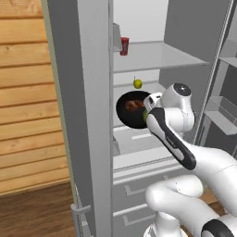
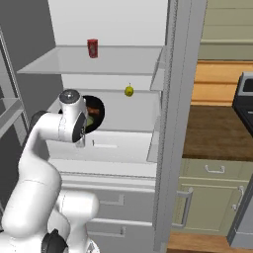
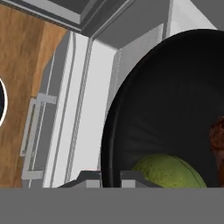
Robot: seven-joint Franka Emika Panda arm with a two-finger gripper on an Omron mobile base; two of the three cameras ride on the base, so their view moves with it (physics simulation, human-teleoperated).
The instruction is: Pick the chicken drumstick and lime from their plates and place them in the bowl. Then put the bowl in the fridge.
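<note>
Kitchen — fridge [image 2: 170,123] (green cabinets [image 2: 210,202]).

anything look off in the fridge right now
The black bowl is tipped nearly on edge, its opening facing out of the fridge, with the drumstick and lime inside; they could slide out.

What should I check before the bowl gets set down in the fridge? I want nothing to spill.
1. Gripper shut on the bowl rim: ok.
2. Lime in the bowl: ok.
3. Drumstick in the bowl: ok.
4. Fridge door open: ok.
5. Bowl level: not ok, it is tipped steeply toward the cameras.
6. Bowl apart from the yellow-green fruit on the shelf: ok.
</note>
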